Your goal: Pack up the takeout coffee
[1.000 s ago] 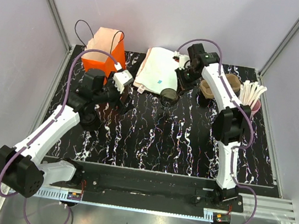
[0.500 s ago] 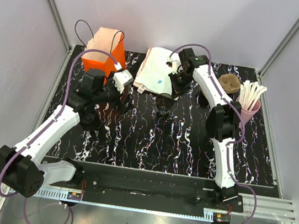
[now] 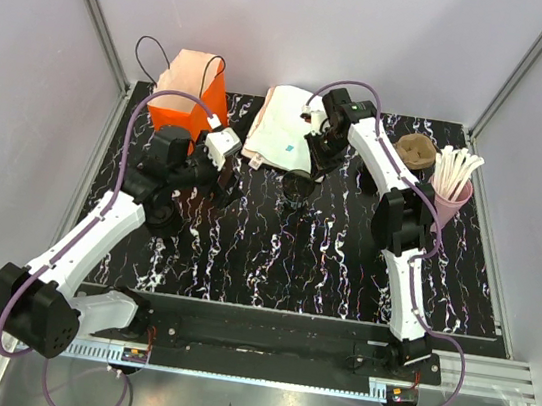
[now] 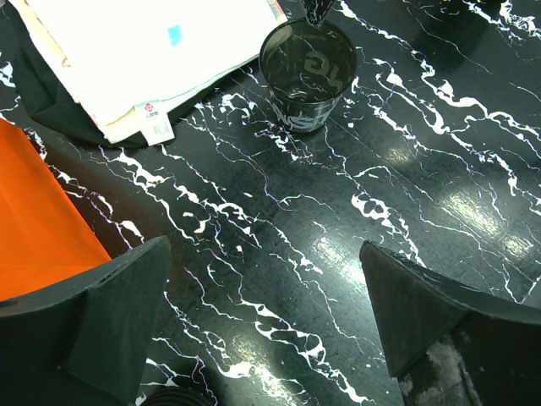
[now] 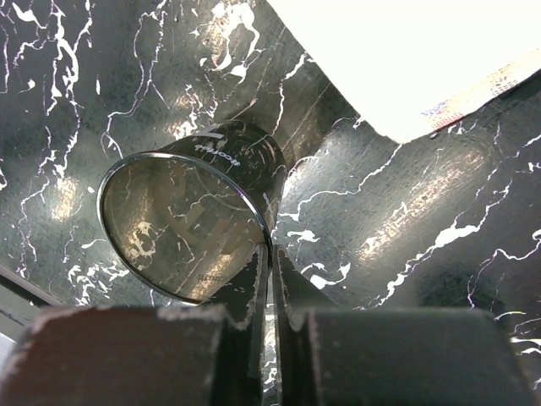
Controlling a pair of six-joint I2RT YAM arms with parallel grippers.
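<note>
The takeout coffee (image 3: 299, 184) is a small glossy black cup with a round rim, down at the table just in front of the white folded cloth. My right gripper (image 3: 309, 168) comes at it from behind. In the right wrist view the right gripper (image 5: 272, 271) is shut on the cup (image 5: 190, 224), with one finger inside the rim and one outside. The left wrist view shows the cup (image 4: 306, 72) standing open-topped ahead. My left gripper (image 4: 266, 321) is wide open with only bare table between its fingers. It hangs left of the cup, the left gripper (image 3: 225, 186) well apart from it.
An orange paper bag (image 3: 190, 96) with dark handles stands open at the back left. A white folded cloth stack (image 3: 287, 127) lies on dark cloth behind the cup. A brown pulp carrier (image 3: 416, 151) and a pink cup of white sticks (image 3: 455, 189) sit at the back right. A flat black disc (image 3: 161, 213) lies under the left arm.
My right arm has come down and slightly left with the cup in its grip. The left arm has stayed put and open.
</note>
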